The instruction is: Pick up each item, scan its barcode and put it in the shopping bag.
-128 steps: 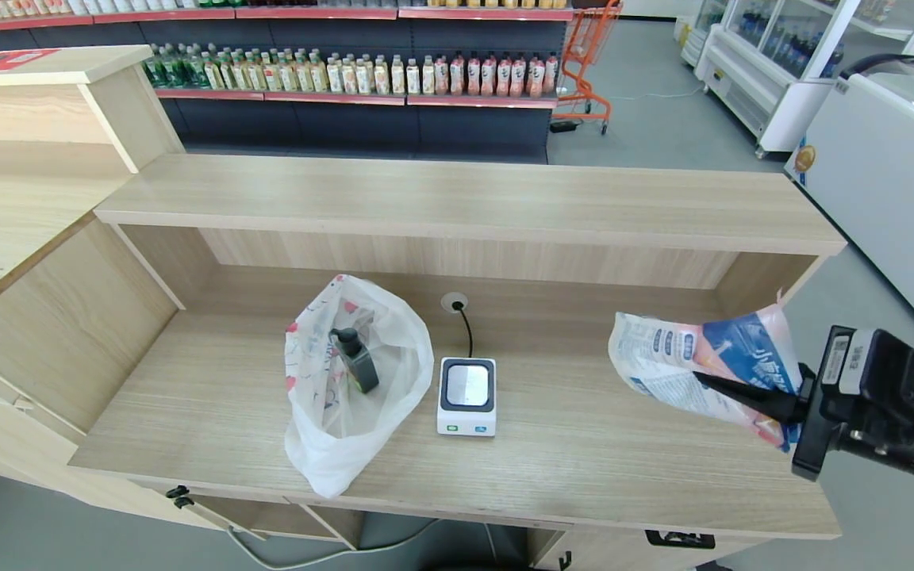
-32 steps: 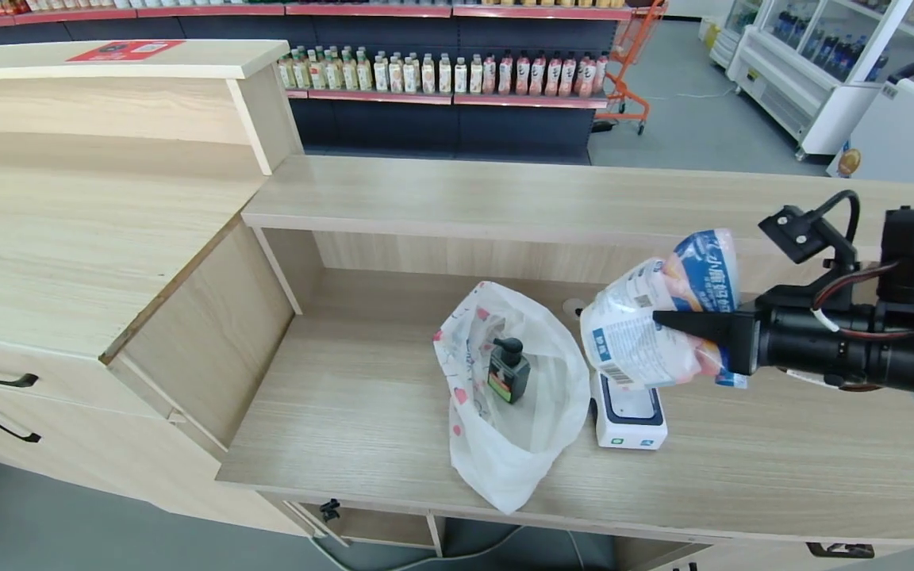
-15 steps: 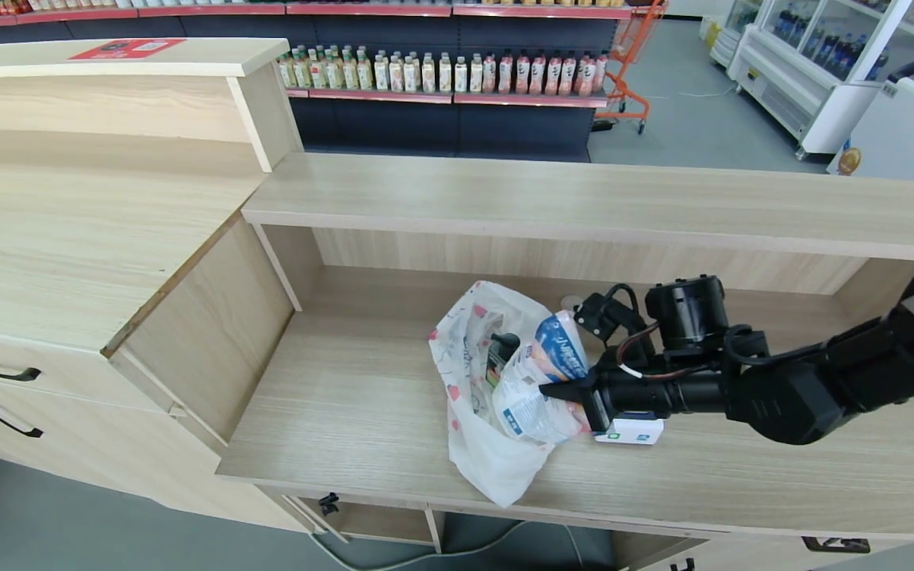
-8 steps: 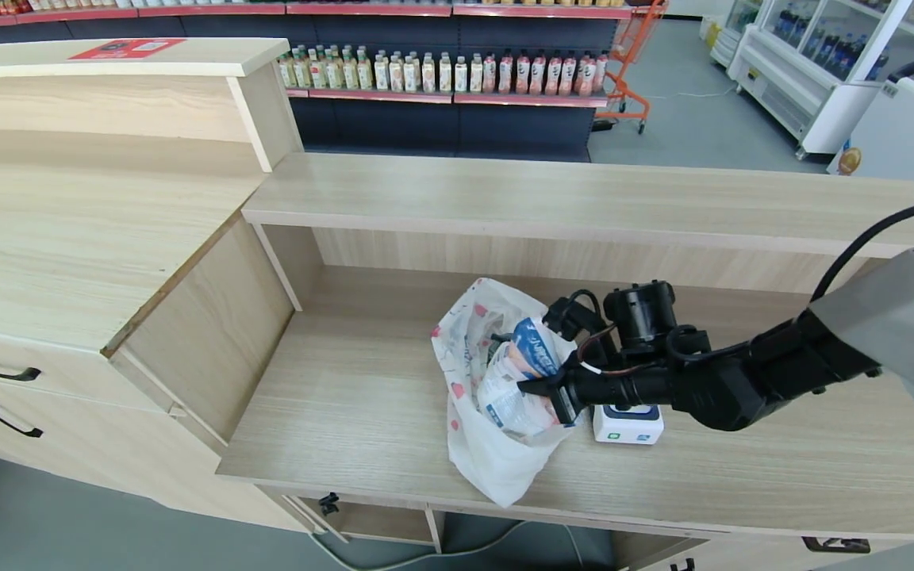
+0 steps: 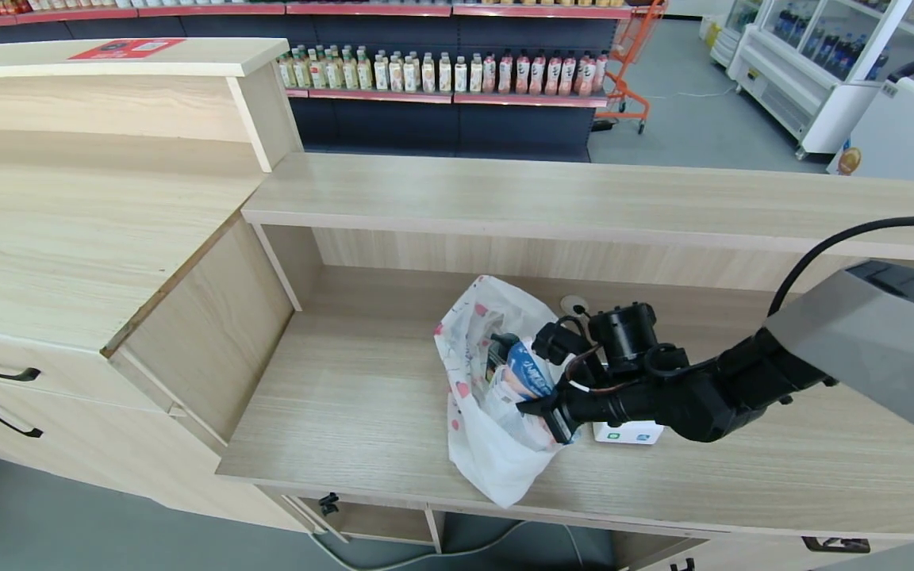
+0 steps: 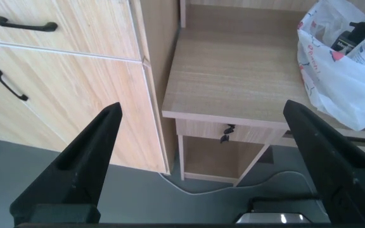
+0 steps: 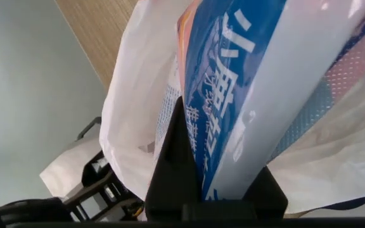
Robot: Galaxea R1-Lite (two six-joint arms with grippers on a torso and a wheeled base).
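A white shopping bag (image 5: 477,444) with red spots stands open on the wooden counter (image 5: 362,404). A dark pump bottle (image 5: 497,355) stands inside it. My right gripper (image 5: 540,408) is at the bag's mouth, shut on a blue and white packet (image 5: 524,379) that sits partly inside the bag. In the right wrist view the packet (image 7: 252,82) is clamped between the black fingers (image 7: 181,152) against the bag's plastic (image 7: 135,107). My left gripper (image 6: 208,164) hangs open and holds nothing, low beside the counter's front edge, with the bag (image 6: 341,82) farther off.
The white barcode scanner (image 5: 630,433) sits right of the bag, partly under my right arm. A cable hole (image 5: 574,304) lies behind it. A raised shelf (image 5: 584,198) runs along the back. Drawers with black handles (image 5: 1,373) are at the left.
My right gripper has carried the packet from well right of the scanner leftward and down into the bag's mouth, sinking deeper over the last second. The head camera shifted after the earliest frame.
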